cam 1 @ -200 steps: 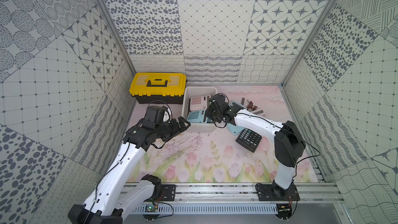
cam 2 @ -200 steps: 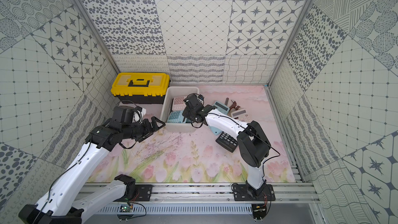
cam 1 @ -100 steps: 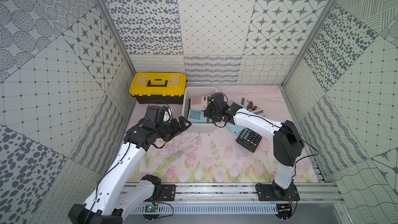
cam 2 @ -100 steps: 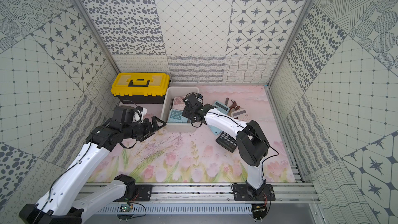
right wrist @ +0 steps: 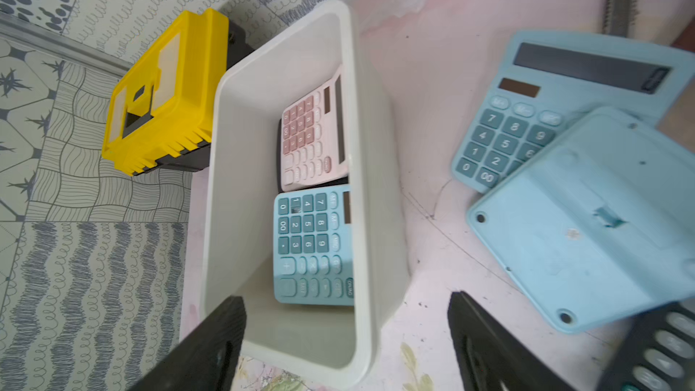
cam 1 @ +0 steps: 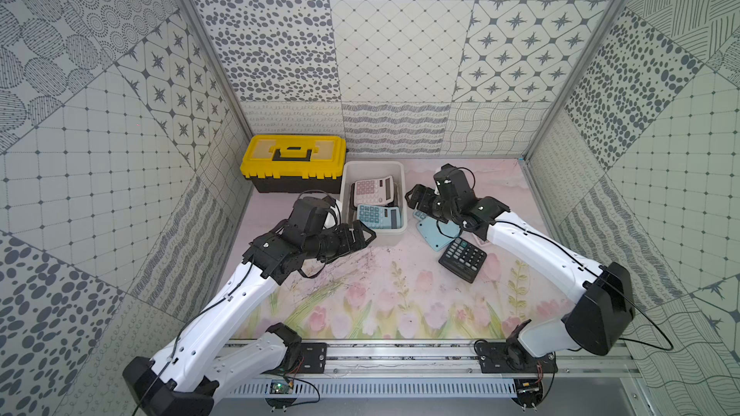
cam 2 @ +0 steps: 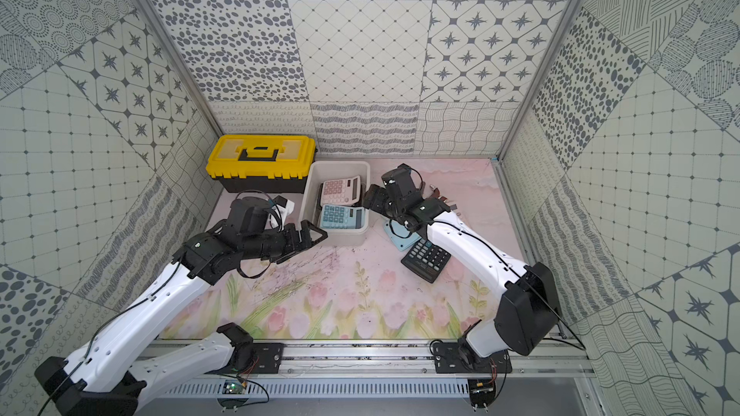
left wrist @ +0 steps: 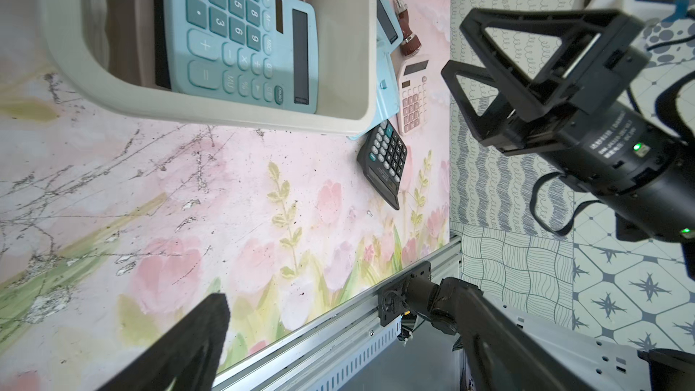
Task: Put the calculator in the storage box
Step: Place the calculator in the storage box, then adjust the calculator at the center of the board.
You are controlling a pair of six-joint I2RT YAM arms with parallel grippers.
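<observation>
The off-white storage box (cam 1: 345,194) (cam 2: 309,194) stands at the back of the mat. Inside it a light blue calculator (cam 1: 378,216) (right wrist: 312,246) lies face up in front of a pink calculator (cam 1: 372,190) (right wrist: 314,137). My right gripper (cam 1: 416,198) (right wrist: 346,336) hangs open and empty just right of the box, its fingers astride the box's near corner in the right wrist view. My left gripper (cam 1: 362,236) (cam 2: 314,236) is open and empty by the box's near-left corner; both of its fingers (left wrist: 203,332) show in the left wrist view.
Right of the box lie a face-down blue calculator (cam 1: 438,234) (right wrist: 594,220), a face-up blue one (right wrist: 526,118), a black one (cam 1: 462,260) (left wrist: 383,159) and a small pink one (left wrist: 411,99). A yellow-lidded toolbox (cam 1: 294,162) stands left of the box.
My right gripper has opened and drawn back to the right from over the box, leaving the blue calculator lying inside. The left arm has moved a little to the right.
</observation>
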